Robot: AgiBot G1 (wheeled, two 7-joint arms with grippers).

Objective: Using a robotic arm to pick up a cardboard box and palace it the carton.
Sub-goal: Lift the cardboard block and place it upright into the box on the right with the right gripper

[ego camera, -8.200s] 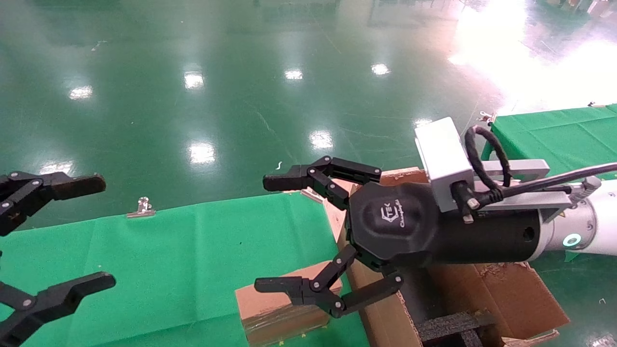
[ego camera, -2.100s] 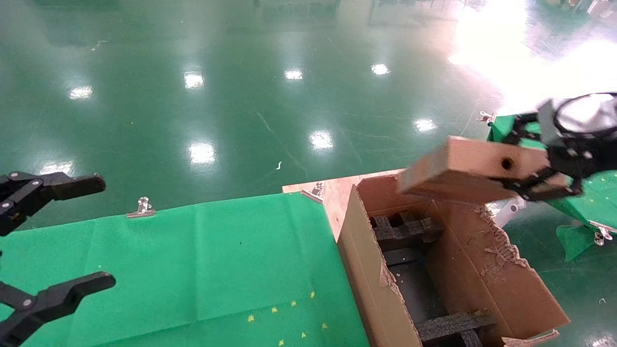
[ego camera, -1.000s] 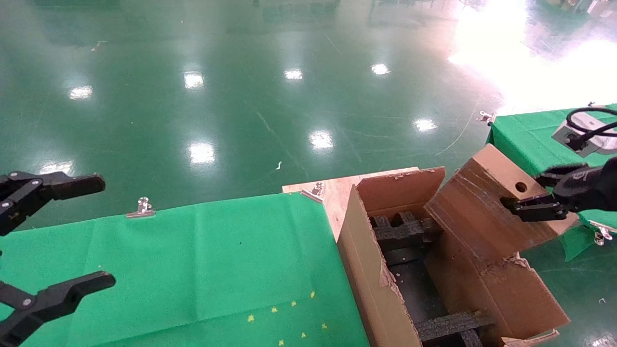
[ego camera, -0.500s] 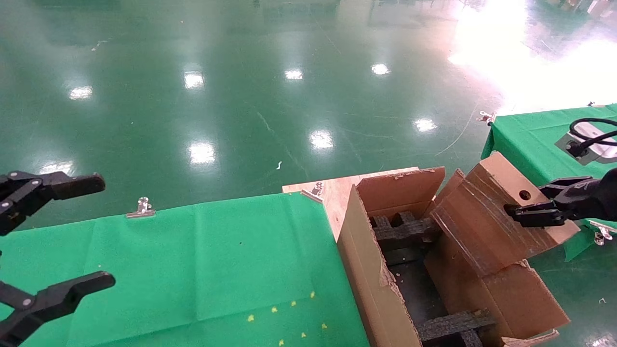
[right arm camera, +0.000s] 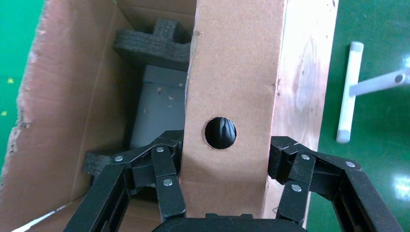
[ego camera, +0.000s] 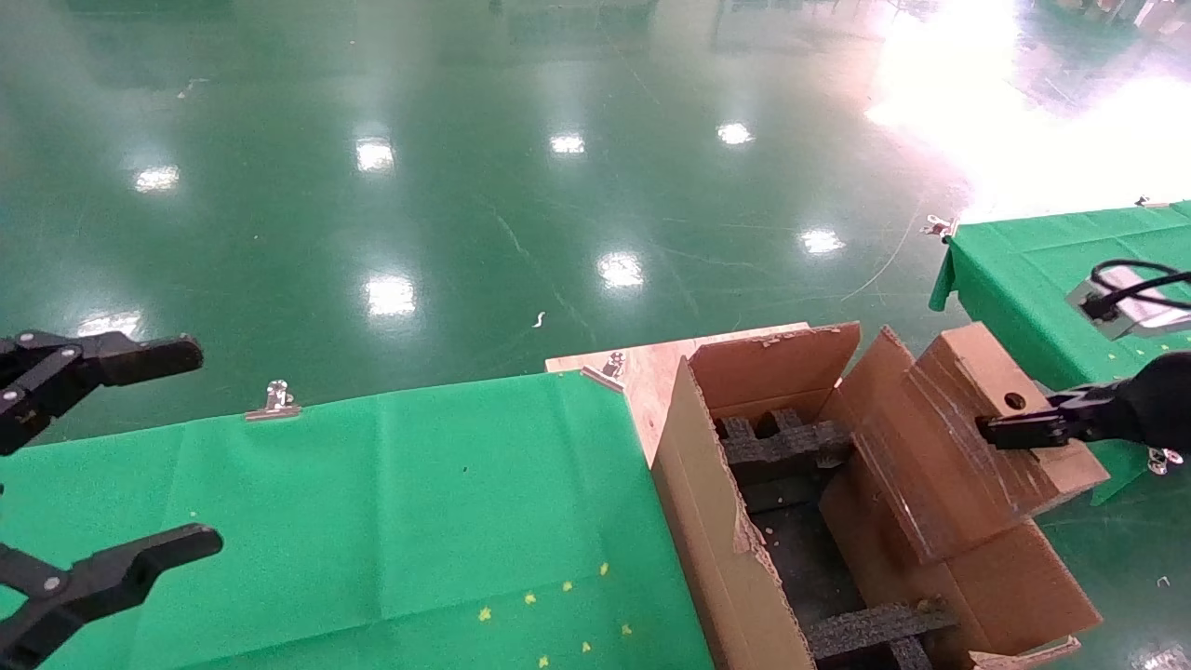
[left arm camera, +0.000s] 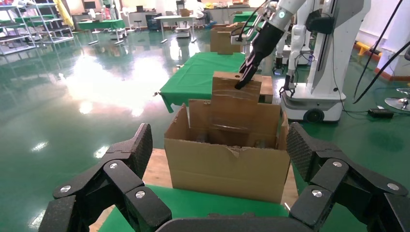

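Observation:
The cardboard box (ego camera: 968, 447) is small and brown, with a round hole (right arm camera: 220, 133). It leans tilted against the carton's right wall, its lower end inside the opening. My right gripper (ego camera: 1014, 433) is shut on its upper end, and its fingers (right arm camera: 167, 166) press both broad sides near the hole. The carton (ego camera: 716, 521) is large, with torn edges and black foam inserts (ego camera: 782, 447), and stands open at the table's right end. In the left wrist view the cardboard box (left arm camera: 237, 104) sticks up out of the carton (left arm camera: 227, 169). My left gripper (ego camera: 186, 448) hangs open and empty at the far left.
A green cloth (ego camera: 372, 502) covers the table, held by a metal clip (ego camera: 274, 400). The carton sits on a wooden board (ego camera: 651, 368). A second green table (ego camera: 1023, 261) stands to the right. A white machine base (left arm camera: 319, 96) is behind the carton.
The right gripper has carried the cardboard box from the table to above the carton. Over the last second it lowered and tilted it down into the carton's right side. The left arm has not moved.

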